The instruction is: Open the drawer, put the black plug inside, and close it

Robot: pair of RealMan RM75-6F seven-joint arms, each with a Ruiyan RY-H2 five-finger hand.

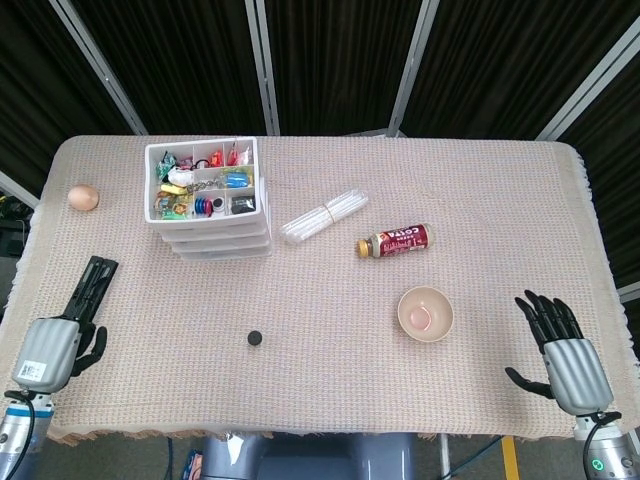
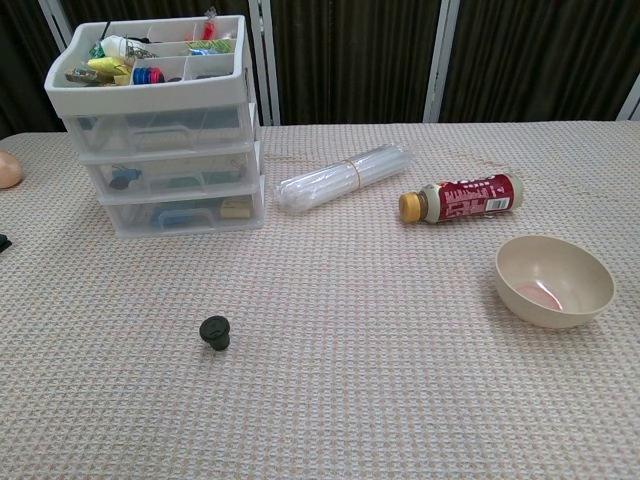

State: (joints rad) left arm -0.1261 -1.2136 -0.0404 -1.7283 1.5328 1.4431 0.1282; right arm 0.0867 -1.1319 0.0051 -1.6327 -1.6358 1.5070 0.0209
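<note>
Only overhead: left hand (image 1: 48, 352) fingers curled, empty; right hand (image 1: 566, 357) fingers spread, empty.

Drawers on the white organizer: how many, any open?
3, stacked under the open top tray of the drawer unit: top, middle, bottom. All closed.

One drawer unit (image 1: 208, 200), plug (image 1: 255, 338), bowl (image 1: 425, 312), bottle (image 1: 393, 241), egg (image 1: 83, 197).

egg (image 2: 7, 169) cropped, drawer contents (image 2: 160, 172) indistinct
</note>
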